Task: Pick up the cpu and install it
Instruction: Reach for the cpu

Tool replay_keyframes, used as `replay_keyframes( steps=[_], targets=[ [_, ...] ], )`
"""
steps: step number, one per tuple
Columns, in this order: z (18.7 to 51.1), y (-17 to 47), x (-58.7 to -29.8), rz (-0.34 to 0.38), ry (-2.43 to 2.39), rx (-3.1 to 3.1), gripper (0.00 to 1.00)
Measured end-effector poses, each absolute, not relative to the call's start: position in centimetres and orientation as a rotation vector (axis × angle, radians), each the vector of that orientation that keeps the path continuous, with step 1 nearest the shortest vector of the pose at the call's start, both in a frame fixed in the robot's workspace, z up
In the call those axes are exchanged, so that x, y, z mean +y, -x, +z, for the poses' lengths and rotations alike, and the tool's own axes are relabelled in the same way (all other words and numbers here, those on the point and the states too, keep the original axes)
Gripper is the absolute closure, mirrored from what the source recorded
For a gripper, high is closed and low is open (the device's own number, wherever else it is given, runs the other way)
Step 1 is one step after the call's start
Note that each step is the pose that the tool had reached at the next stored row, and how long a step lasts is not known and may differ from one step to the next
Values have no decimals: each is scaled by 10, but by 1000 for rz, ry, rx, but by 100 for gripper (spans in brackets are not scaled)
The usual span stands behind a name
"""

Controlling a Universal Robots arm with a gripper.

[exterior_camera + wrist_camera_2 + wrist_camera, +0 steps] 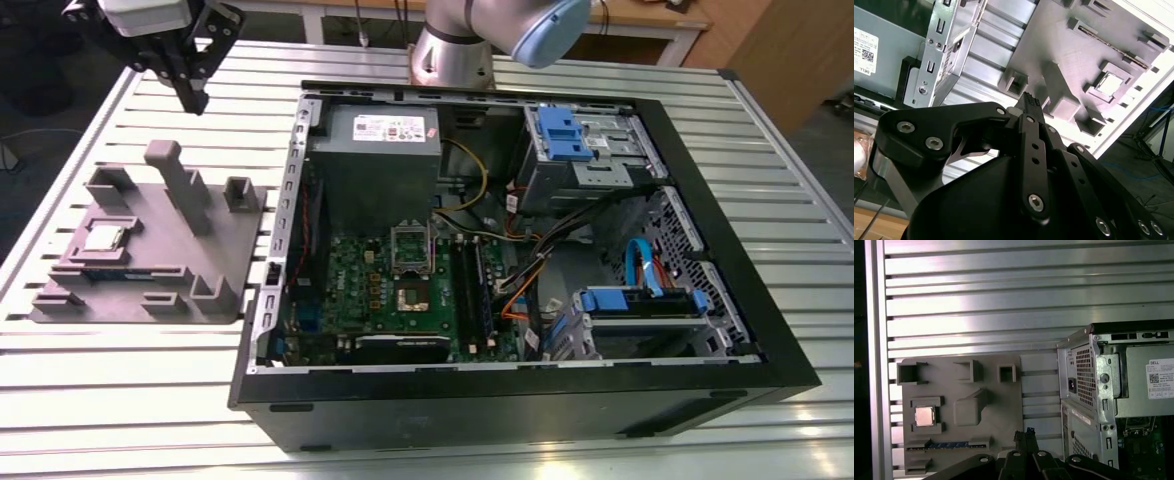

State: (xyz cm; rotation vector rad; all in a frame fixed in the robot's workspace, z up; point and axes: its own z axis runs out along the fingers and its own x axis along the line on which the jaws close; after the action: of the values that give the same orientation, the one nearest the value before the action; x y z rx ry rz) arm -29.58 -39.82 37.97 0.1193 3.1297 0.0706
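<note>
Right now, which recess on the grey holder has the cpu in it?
The square framed recess on the exterior view's left: the cpu lies flat in it, shiny top up. The long slot beside it holds a blue stick.

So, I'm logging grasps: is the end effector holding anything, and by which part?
Nothing is held. The end effector is shut and bare; the cpu lies in its recess on the grey holder, apart from it.

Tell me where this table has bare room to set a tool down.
In the exterior view, bare slats run along the table's near edge, before the grey holder and computer case, and behind the holder, under the gripper. The strip between holder and case is narrow; the case is crowded.
</note>
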Motion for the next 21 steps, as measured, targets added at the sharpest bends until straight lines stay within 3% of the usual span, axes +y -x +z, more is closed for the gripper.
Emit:
replay_keyframes(
  steps=[21],
  targets=[
    [379, 305, -398, 71, -119, 3130, 90]
  ],
)
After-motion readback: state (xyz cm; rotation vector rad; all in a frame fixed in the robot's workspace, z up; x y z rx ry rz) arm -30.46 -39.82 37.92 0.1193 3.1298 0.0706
